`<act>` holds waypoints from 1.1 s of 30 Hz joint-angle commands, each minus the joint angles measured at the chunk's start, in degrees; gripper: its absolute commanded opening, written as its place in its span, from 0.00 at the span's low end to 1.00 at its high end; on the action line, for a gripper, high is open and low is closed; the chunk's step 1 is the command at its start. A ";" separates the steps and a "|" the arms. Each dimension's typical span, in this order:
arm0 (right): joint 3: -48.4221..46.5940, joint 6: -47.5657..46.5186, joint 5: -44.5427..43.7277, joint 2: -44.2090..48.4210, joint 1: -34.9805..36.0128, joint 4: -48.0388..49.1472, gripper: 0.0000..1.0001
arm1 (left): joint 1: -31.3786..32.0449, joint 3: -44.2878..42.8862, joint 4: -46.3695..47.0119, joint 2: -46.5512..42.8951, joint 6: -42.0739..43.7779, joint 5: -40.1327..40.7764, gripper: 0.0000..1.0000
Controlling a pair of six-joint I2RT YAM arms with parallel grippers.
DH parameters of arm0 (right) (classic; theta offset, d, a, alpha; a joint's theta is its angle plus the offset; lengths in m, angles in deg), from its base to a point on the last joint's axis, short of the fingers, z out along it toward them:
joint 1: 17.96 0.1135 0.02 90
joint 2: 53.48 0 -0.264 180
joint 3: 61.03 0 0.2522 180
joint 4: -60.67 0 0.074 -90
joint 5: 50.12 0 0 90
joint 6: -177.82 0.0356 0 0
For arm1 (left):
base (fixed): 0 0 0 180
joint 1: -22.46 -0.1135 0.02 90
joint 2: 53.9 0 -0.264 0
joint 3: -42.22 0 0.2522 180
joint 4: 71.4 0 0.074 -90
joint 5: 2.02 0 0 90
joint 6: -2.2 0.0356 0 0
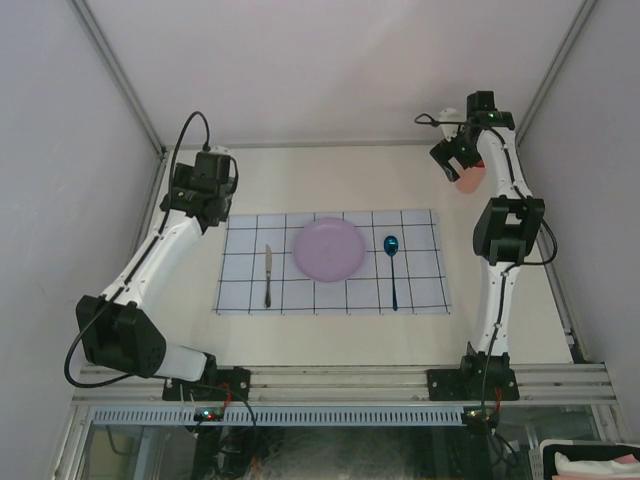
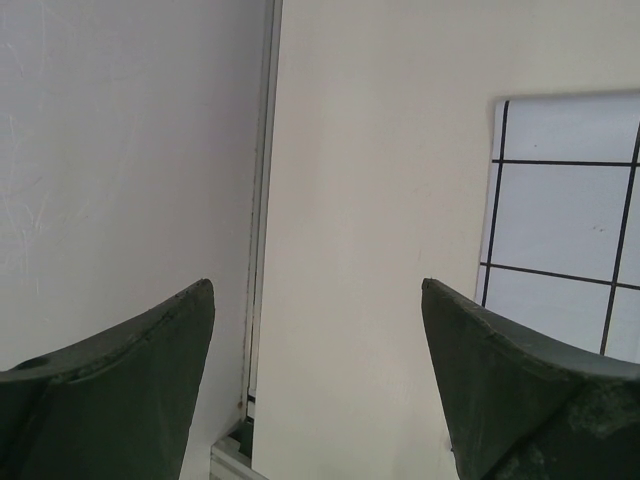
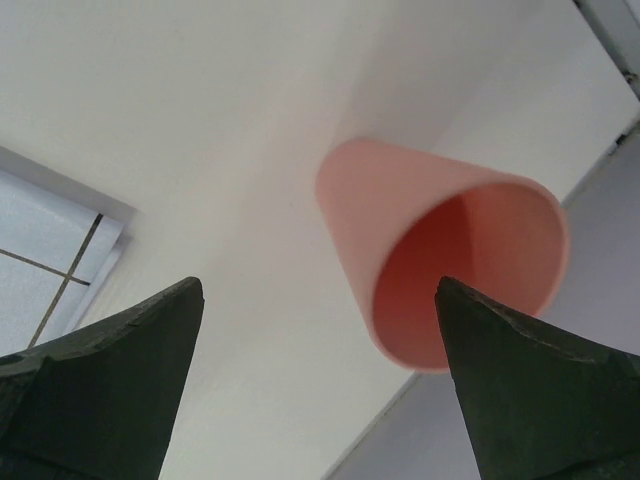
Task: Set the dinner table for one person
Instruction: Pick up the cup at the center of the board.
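Note:
The off-white dinner table (image 1: 330, 180) carries a pale grid-patterned placemat (image 1: 330, 262). On the mat a lilac plate (image 1: 328, 249) lies in the middle, a knife (image 1: 268, 275) to its left and a blue spoon (image 1: 392, 262) to its right. A pink cup (image 1: 470, 180) stands upright on the bare table beyond the mat's far right corner. My right gripper (image 3: 320, 285) hovers open just above it, and the cup (image 3: 440, 250) sits ahead of the right finger, not between the jaws. My left gripper (image 2: 316, 290) is open and empty over bare table (image 2: 370, 200), left of the mat's corner (image 2: 560, 200).
Aluminium rails edge the table, one close by the left gripper (image 2: 262, 200). Grey enclosure walls stand on the left, right and far sides. Both arm bases are bolted at the near edge.

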 commanded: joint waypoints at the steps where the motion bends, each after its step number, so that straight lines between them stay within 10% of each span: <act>1: -1.52 -1.00 0.95 -1.25 0.35 1.25 1.00 | -0.21 1.73 0.27 -3.59 1.79 2.18 0.87; 19: 3.86 4.00 6.95 -0.59 -1.38 6.45 0.84 | -0.24 0.98 -2.83 -3.21 2.22 2.69 0.87; 24: 5.05 5.99 8.07 0.13 -2.06 7.72 0.53 | -0.25 0.81 -2.90 -2.55 2.12 2.62 0.87; 29: 5.03 6.14 9.26 0.91 -2.97 6.81 0.00 | -0.20 0.91 -2.92 -2.08 1.81 2.38 0.87; 33: 4.87 6.32 10.47 2.64 -3.33 6.49 0.00 | -0.25 0.91 -2.77 -1.80 1.49 2.19 0.87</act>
